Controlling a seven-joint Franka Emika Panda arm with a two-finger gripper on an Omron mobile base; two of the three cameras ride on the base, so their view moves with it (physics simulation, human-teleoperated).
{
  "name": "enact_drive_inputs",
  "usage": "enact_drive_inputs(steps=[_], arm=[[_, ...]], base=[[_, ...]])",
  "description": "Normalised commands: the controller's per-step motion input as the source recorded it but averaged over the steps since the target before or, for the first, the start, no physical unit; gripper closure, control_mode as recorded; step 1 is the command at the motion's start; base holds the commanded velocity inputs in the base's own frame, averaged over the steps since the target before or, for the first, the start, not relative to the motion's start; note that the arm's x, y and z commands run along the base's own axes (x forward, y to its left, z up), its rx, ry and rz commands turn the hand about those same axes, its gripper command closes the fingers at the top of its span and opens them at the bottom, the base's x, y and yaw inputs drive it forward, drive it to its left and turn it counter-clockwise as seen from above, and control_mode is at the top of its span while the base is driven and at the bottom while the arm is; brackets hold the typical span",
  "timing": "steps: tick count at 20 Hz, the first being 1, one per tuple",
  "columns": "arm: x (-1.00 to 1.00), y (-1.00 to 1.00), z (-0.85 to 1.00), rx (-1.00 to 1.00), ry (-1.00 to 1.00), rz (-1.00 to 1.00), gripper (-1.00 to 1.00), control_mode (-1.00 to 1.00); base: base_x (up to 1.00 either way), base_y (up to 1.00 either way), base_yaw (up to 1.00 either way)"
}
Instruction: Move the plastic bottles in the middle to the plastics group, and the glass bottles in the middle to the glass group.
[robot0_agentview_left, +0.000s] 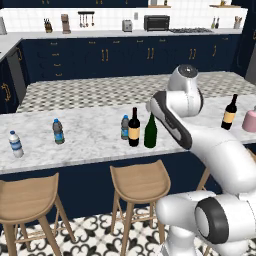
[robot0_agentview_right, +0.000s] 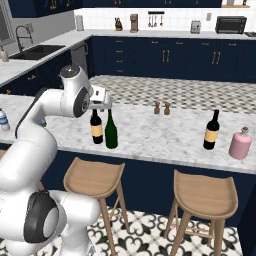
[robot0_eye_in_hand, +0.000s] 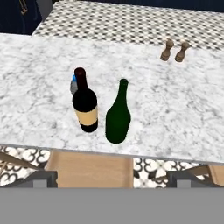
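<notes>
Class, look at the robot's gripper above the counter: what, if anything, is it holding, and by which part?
Nothing is held. The gripper is open, its fingertips apart above the counter edge, short of the dark wine bottle and the green bottle.

Mostly hidden behind the dark wine bottle (robot0_eye_in_hand: 85, 105) at its 11 o'clock: small blue-capped bottle (robot0_eye_in_hand: 74, 84). Cut by the right edge: pink object (robot0_agentview_left: 250, 120).

Labelled wine bottle (robot0_eye_in_hand: 85, 107) left of unlabelled wine bottle (robot0_eye_in_hand: 118, 116); water bottle (robot0_eye_in_hand: 74, 84) behind.
</notes>
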Motion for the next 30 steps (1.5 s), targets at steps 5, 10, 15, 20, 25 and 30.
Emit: enact_drive_inputs(steps=[5, 10, 15, 20, 25, 30], arm=[[0.48, -0.06, -0.23, 0.0, 0.0, 0.0, -1.0, -1.0], [0.36, 0.0, -0.34, 0.0, 0.0, 0.0, -1.0, -1.0], [0.12, 0.0, -0.4, 0.0, 0.0, 0.0, -1.0, -1.0], [0.0, -0.03, -0.32, 0.0, 0.06, 0.0, -1.0, -1.0], [0.11, -0.01, -0.05, 0.0, 0.04, -0.01, -1.0, -1.0], [0.23, 0.0, -0.07, 0.0, 0.0, -0.02, -1.0, -1.0]], base=[[0.0, 0.0, 0.0], [0.0, 0.0, 0.0], [0.0, 0.0, 0.0], [0.0, 0.0, 0.0], [0.0, 0.0, 0.0], [0.0, 0.0, 0.0]])
